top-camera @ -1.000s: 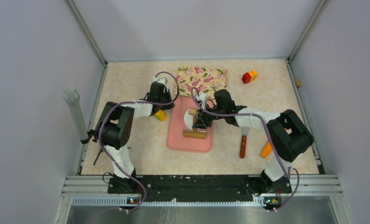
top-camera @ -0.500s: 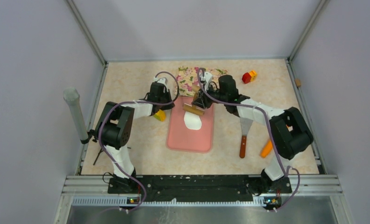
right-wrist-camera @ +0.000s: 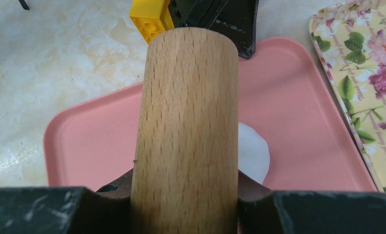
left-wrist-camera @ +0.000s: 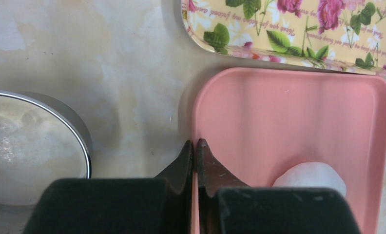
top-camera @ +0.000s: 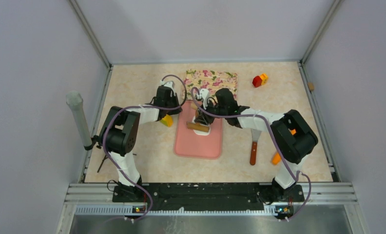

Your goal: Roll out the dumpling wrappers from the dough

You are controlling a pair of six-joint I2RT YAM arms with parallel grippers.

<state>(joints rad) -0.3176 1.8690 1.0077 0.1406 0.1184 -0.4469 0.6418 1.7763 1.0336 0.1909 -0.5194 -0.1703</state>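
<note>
R claw (right-wrist-camera: pixel 186 207) grips smooth cylindrical wood pin (right-wrist-camera: pixel 188 122) over flat white dough (right-wrist-camera: pixel 254 156); L claw (left-wrist-camera: pixel 195 151) closed.

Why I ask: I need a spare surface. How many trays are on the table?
2: the pink tray at the table's centre, holding the dough, and the floral tray just beyond it, toward the back. None seems hidden.

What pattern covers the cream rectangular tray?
Cream rectangular tray: pink roses, green leaves; clearest in left wrist view.

Right pincer (right-wrist-camera: pixel 186 210) grips wooden rolling pin (right-wrist-camera: pixel 188 122) over dough (right-wrist-camera: pixel 254 156) on pink mat (right-wrist-camera: pixel 93 141).
</note>
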